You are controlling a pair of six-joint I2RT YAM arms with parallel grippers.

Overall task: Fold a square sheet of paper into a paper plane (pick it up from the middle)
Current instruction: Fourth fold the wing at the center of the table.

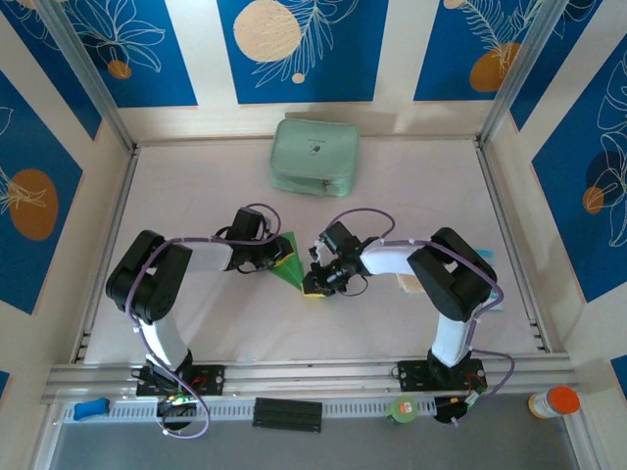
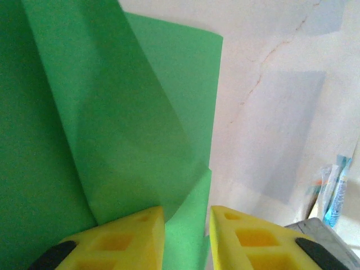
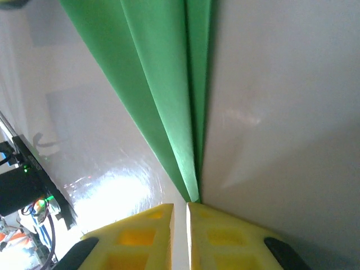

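Observation:
The square sheet of paper is bright green and folded into a narrow pointed dart, the paper plane (image 1: 290, 266), lying mid-table between both grippers. In the left wrist view its layered green folds (image 2: 112, 112) spread wide. One flap runs between the yellow fingers of my left gripper (image 2: 187, 216), whose jaws stand apart; the flap touches the left finger. My left gripper (image 1: 278, 258) sits at the plane's wide end. My right gripper (image 1: 313, 287) is at the pointed end. There the green tip (image 3: 163, 84) ends at the right fingertip of my right gripper (image 3: 180, 207), jaws almost together, with a pale slit between them.
A pale mint zip pouch (image 1: 315, 155) lies at the back centre of the white table (image 1: 421, 196). Small blue and orange packets (image 2: 332, 191) lie at the right. An orange-capped bottle (image 1: 554, 401) stands beyond the front rail, at the right.

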